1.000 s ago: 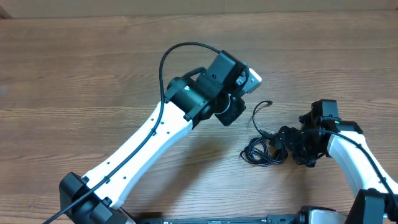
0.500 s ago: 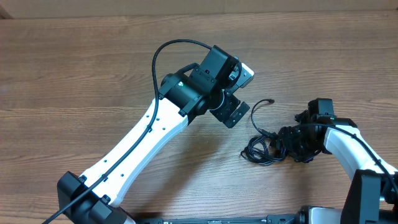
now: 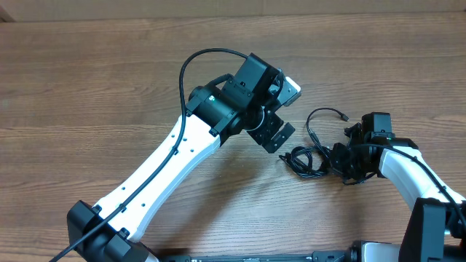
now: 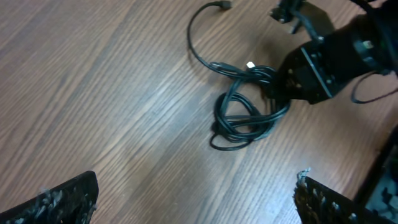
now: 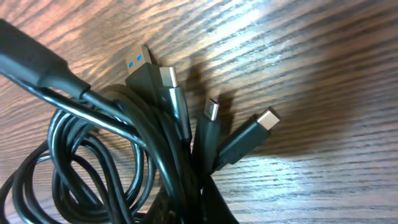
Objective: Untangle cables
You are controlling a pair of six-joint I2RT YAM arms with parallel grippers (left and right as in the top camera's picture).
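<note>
The cables (image 3: 302, 160) are thin black cords bunched in a small loop on the wood table, and one loose end (image 3: 341, 113) arcs up and to the right. My right gripper (image 3: 336, 161) is shut on the right side of the bundle. In the right wrist view the cords (image 5: 155, 143) run down into the closed jaws of the right gripper (image 5: 202, 202), with several silver-tipped plugs (image 5: 267, 118) fanned out above. My left gripper (image 3: 277, 135) hangs open just left of the bundle. In its own view the left gripper (image 4: 196, 199) is empty and the bundle (image 4: 245, 112) lies ahead.
The left arm's white link (image 3: 175, 164) crosses the table diagonally from the front left. Its thick black wire (image 3: 196, 62) arches above it. The right arm (image 3: 415, 171) comes in from the front right. Bare wood table (image 3: 109, 87) surrounds the bundle.
My right gripper has closed on the bundle. The loose cable end has swung up and to the right. My left gripper has opened.
</note>
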